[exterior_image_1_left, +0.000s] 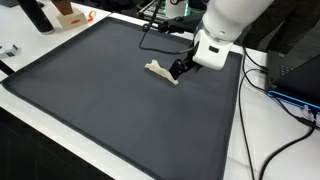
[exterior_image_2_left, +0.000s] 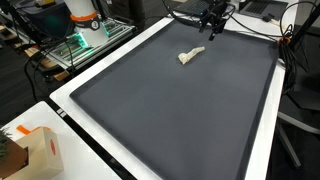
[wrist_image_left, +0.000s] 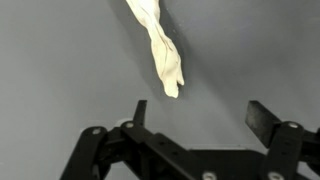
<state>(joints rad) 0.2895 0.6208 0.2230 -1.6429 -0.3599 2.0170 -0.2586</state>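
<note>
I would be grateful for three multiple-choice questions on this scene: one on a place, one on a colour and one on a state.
1. Where does the twisted cloth lie?
A. on the dark mat
B. in a cardboard box
C. on the floor

2. What colour is the cloth?
A. blue
B. cream
C. black

3. How is the gripper?
A. shut on the cloth
B. shut on nothing
C. open and empty

Answers:
1 A: both exterior views show it lying on the mat.
2 B: it looks pale cream in the wrist view.
3 C: the wrist view shows the fingers spread, with nothing between them and the cloth lying beyond them.
</note>
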